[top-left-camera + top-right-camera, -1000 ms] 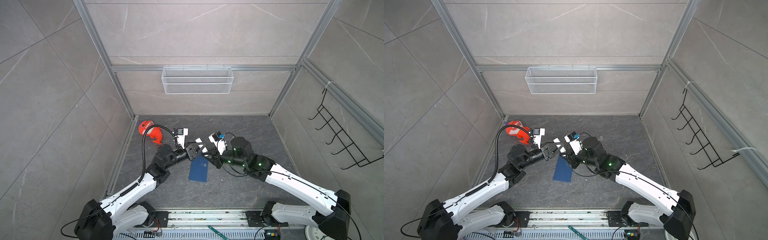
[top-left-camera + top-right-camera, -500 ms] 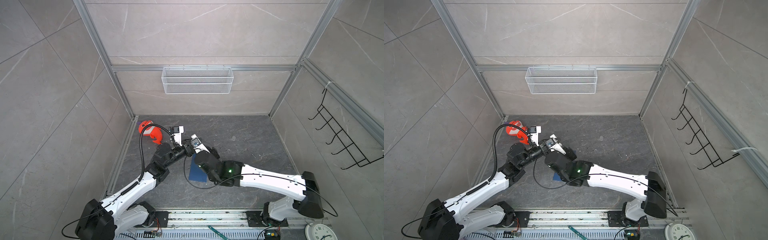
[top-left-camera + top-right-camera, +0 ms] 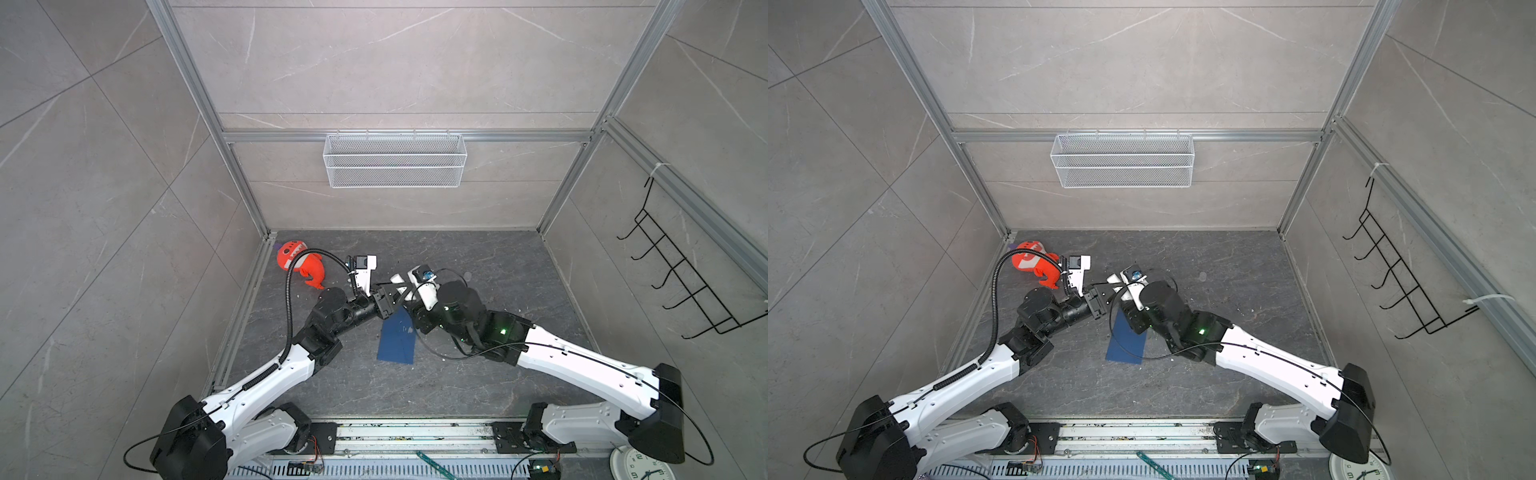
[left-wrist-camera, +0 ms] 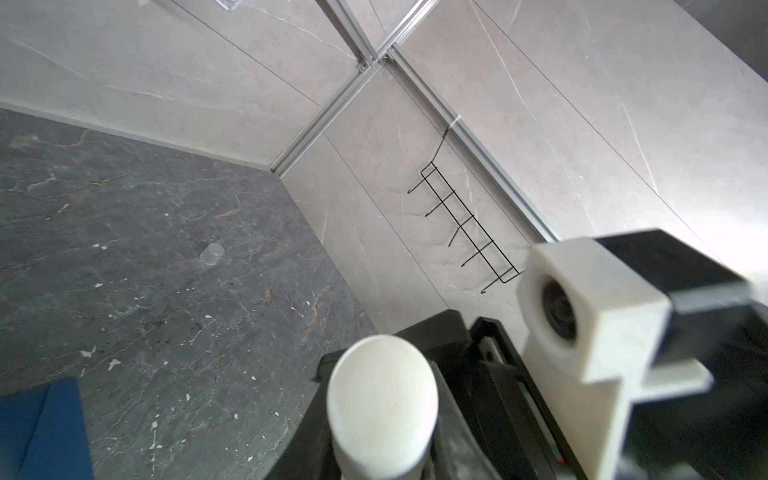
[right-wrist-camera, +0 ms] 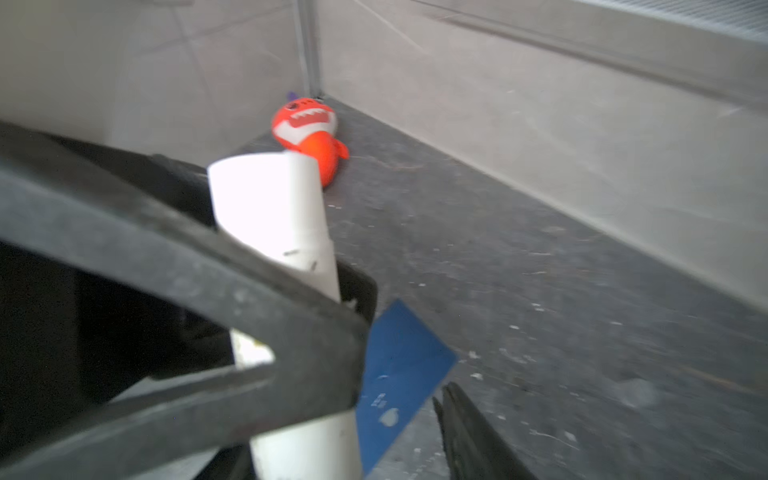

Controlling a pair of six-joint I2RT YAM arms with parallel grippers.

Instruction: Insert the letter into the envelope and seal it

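while outstretched, both arms (image 3: 274, 374) (image 3: 582, 365) tip-to-tip, glue stick (image 4: 382, 395) in left jaws

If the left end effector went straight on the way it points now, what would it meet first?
Most likely the right arm's wrist camera, close ahead beyond the glue stick in its grip; the exact gap is unclear.

Both top views look down from high overhead; wrist views sit close, sharing the envelope (image 4: 41, 428).
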